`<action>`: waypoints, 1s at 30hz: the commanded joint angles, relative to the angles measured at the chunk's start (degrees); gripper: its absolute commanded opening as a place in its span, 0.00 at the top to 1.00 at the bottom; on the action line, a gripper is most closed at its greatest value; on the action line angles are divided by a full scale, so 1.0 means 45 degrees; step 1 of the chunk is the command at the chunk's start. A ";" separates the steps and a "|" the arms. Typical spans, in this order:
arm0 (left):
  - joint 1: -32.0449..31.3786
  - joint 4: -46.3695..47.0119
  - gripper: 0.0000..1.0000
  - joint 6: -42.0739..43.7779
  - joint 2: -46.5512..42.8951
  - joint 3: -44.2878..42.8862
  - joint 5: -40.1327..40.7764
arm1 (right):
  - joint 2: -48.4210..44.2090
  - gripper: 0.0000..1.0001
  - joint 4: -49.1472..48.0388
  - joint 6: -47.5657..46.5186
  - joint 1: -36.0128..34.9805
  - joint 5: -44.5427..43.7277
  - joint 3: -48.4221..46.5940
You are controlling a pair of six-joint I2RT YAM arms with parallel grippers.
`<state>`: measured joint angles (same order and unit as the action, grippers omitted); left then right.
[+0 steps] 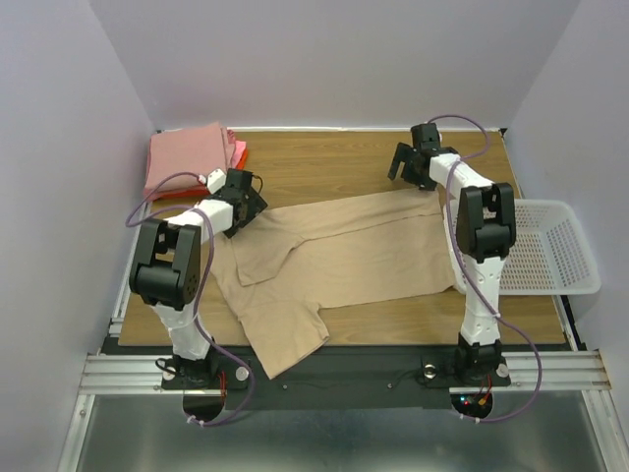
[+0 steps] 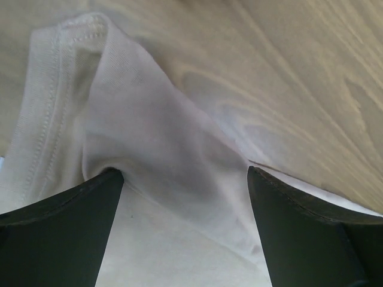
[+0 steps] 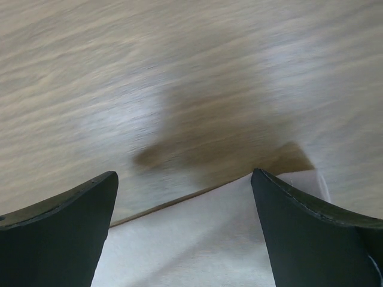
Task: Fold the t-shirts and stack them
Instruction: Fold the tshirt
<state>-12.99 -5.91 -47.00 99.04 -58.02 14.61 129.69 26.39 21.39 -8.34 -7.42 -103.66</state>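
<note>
Tan t-shirt [image 1: 344, 256] spread flat on table [image 1: 324, 162] btwn both grippers. L gripper [image 2: 185, 173] wide open, raised hem fold btwn its fingers, not pinched. R gripper [image 3: 184, 176] wide open, holding nothing, shirt corner just under it. Folded pink t-shirts [image 1: 187, 157] just behind L gripper. White basket [image 1: 550, 205] to R gripper's right.

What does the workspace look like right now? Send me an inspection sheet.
Surface: wooden table, wood grain visible around the cloth.
Job's things: tan t-shirt spread out and partly folded, its near part reaching over the table's near edge; folded pink t-shirts stacked at the far left corner.
Clutter: white mesh basket at the right edge.
Grippers: left pincer open, tan cloth bunched between its fingers; right pincer open over wood at the shirt's edge.
Cables: purple cables loop beside both arms.
Surroundings: plain walls on three sides; metal rail along the near edge.
</note>
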 commanded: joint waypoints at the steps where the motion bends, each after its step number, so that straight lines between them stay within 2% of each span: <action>1: 0.0075 -0.0307 0.02 0.0640 0.1366 -0.1186 0.0210 | 0.0263 0.00 0.0073 0.0774 0.0583 -0.1222 -0.0266; 3: 0.0075 -0.0443 0.02 0.1010 0.2496 -0.2452 0.0055 | 0.0223 0.00 0.0073 0.0989 0.0817 -0.1242 -0.0305; 12: 0.0056 -0.1420 0.02 0.2436 0.5254 -0.7101 -0.0181 | 0.0555 0.00 0.0073 0.1107 0.1306 -0.1202 -0.0949; 19: 0.0075 -0.2200 0.02 0.3023 0.6466 -0.9000 0.0093 | 0.1102 0.00 0.0053 0.0522 0.1345 -0.0911 -0.1613; 24: -0.0080 -0.2202 0.02 0.3413 0.5592 -0.8768 -0.0005 | 0.0693 0.00 0.0073 -0.0024 0.1326 -0.0423 -0.1789; 28: -0.0704 -0.2260 0.02 0.3765 0.3974 -0.8260 0.0599 | -0.0457 0.00 0.0073 -0.0221 0.1306 0.0162 -0.1266; 30: -0.0998 -0.2435 0.02 0.3766 0.3190 -0.7988 0.1068 | -0.1725 0.00 0.0053 -0.0318 0.1151 0.0379 -0.0621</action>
<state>-14.72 -14.50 -32.29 124.53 -95.13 15.16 132.16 26.68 21.93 -3.01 -8.03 -108.47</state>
